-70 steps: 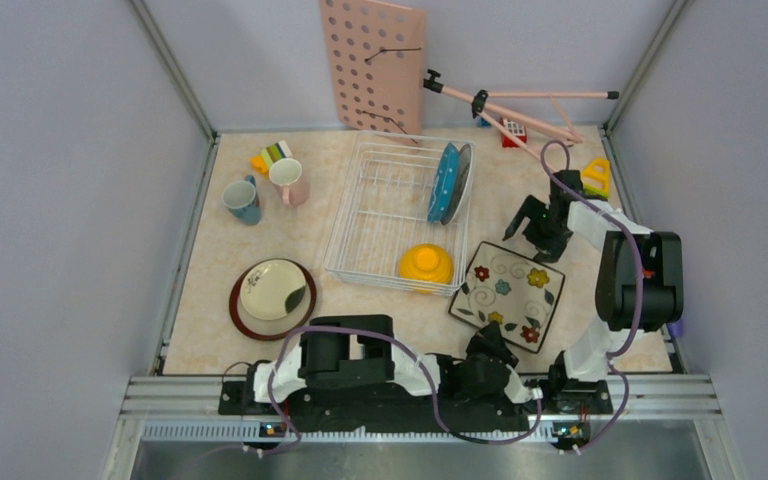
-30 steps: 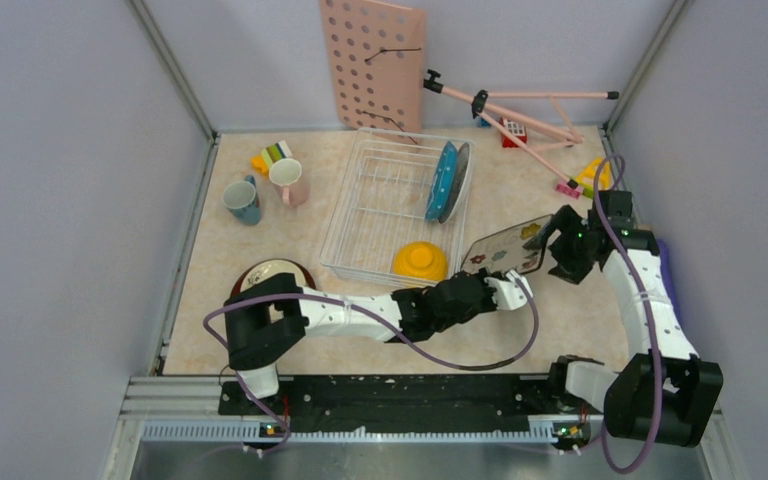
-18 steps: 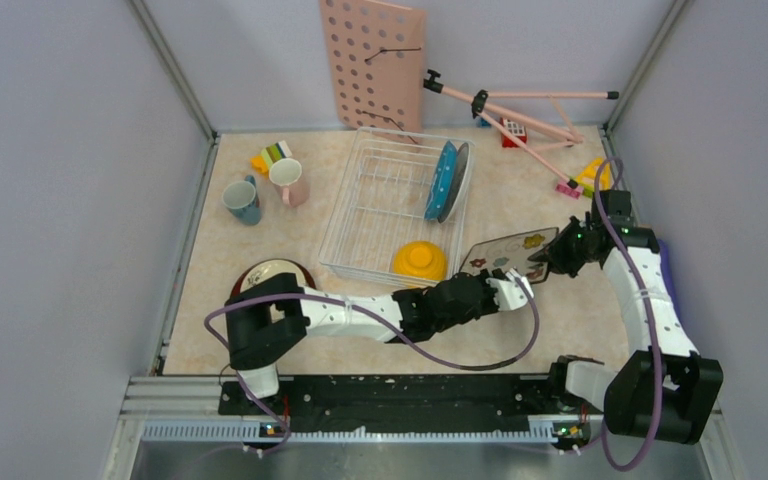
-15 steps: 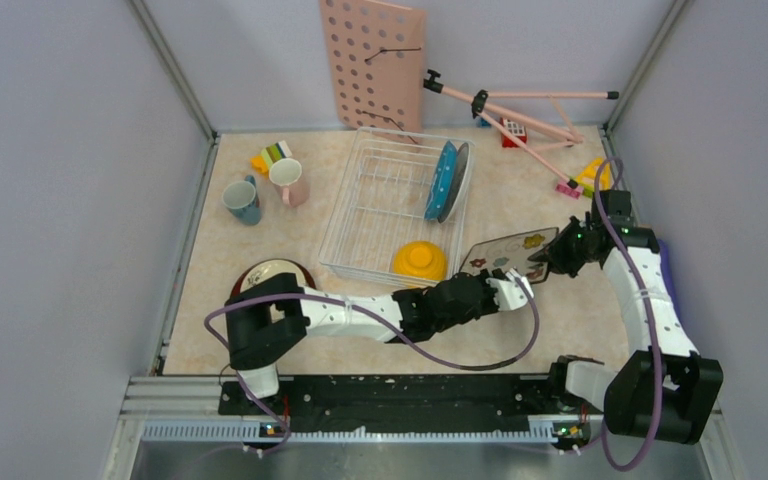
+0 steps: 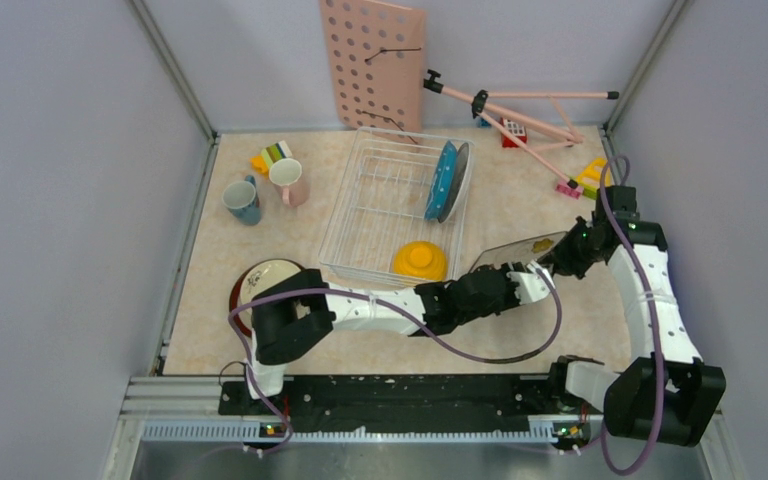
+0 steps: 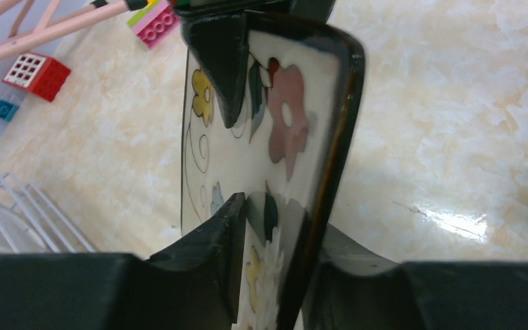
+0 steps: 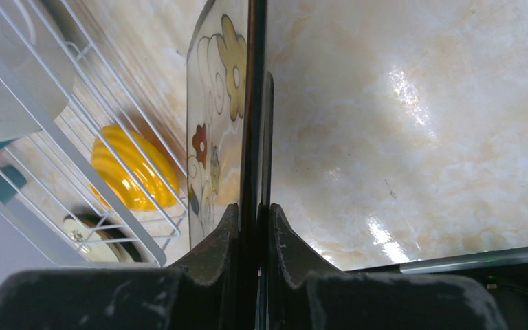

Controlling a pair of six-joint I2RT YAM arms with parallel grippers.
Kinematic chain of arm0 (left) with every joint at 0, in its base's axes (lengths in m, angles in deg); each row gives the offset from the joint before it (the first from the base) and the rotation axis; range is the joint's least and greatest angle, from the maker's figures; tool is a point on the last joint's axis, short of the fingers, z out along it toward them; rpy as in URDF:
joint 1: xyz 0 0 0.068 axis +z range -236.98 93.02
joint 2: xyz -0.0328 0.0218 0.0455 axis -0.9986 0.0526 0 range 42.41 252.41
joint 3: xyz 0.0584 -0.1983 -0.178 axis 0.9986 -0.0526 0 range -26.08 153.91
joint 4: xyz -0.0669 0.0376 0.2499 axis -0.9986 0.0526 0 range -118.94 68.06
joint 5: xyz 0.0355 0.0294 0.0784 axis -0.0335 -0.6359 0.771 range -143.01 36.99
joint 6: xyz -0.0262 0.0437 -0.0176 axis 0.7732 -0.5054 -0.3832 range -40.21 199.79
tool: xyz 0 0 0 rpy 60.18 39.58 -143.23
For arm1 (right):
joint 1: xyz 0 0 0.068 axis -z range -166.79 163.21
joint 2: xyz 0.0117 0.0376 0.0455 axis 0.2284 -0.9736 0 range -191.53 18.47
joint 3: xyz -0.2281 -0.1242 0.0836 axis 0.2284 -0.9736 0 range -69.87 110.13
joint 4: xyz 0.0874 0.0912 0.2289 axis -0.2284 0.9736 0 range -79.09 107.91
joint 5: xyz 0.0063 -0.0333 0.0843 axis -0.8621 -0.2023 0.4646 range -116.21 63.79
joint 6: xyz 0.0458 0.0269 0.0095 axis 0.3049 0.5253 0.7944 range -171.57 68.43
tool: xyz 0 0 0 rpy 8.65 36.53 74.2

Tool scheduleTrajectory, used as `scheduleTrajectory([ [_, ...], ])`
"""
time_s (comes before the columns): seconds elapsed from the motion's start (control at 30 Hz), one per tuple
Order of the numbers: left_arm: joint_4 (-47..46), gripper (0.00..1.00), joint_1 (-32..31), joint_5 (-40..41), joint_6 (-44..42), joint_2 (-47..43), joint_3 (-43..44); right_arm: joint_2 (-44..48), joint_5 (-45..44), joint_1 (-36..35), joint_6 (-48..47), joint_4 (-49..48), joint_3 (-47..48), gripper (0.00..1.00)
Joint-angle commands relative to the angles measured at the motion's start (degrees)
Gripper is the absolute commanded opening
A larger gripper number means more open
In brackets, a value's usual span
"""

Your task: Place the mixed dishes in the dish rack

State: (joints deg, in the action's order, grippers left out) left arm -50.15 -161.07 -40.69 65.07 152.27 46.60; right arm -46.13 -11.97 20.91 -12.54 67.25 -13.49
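pink pegboard (image 5: 372, 65) — leaning at back wall | pink tripod (image 5: 520, 108) — lying beside it | red block (image 5: 513, 131)

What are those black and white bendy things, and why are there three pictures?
They are two robot arms bolted to a table. One picture looks down from above; the other two come from cameras on each wrist. The right tool is pinching the square flowered plate by its edge. The left tool has a finger on each side of that plate; whether it squeezes, I cannot tell. A yellow bowl and two plates sit in the white rack. A teal mug, a pink mug and a brown-rimmed plate wait outside.
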Motion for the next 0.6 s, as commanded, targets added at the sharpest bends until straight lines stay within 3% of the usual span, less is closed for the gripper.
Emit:
scheduleTrajectory([
  [0.0, 1.8, 0.18, 0.3, -1.3, 1.4, 2.0, 4.4, 4.4, 6.6, 0.3, 1.7, -3.3, 6.0, 0.0],
  [0.07, 1.5, 0.0, 0.3, -1.8, 1.5, 2.0, 5.0, 4.9, 6.3, 0.3, 1.2, -3.6, 6.8, 0.02],
  [0.13, -0.6, 0.0, 0.2, -2.0, 2.1, 1.3, 4.3, 5.2, 4.7, 0.3, 0.5, -3.6, 7.6, 0.15],
  [0.17, -1.9, 0.0, 0.2, -2.1, 2.4, 0.6, 3.6, 5.1, 3.4, 0.3, 0.1, -3.3, 8.1, 0.25],
  [0.23, -3.6, 0.0, 0.3, -2.3, 3.4, -0.6, 2.9, 4.8, 0.4, 0.3, -0.2, -2.1, 9.5, 0.56],
  [0.3, -4.5, 0.0, 0.2, -2.2, 4.5, -1.7, 2.5, 4.7, -2.7, 0.3, -0.6, -1.1, 10.9, 0.73],
  [0.4, -7.2, 0.0, 0.2, -1.8, 6.5, -3.8, 0.6, 5.0, -7.3, 0.3, -0.7, 0.4, 13.3, 0.85],
  [0.57, -9.6, 0.0, 0.3, -0.6, 9.8, -7.5, -1.3, 6.2, -15.8, 0.3, -0.9, 1.9, 16.8, 0.87],
])
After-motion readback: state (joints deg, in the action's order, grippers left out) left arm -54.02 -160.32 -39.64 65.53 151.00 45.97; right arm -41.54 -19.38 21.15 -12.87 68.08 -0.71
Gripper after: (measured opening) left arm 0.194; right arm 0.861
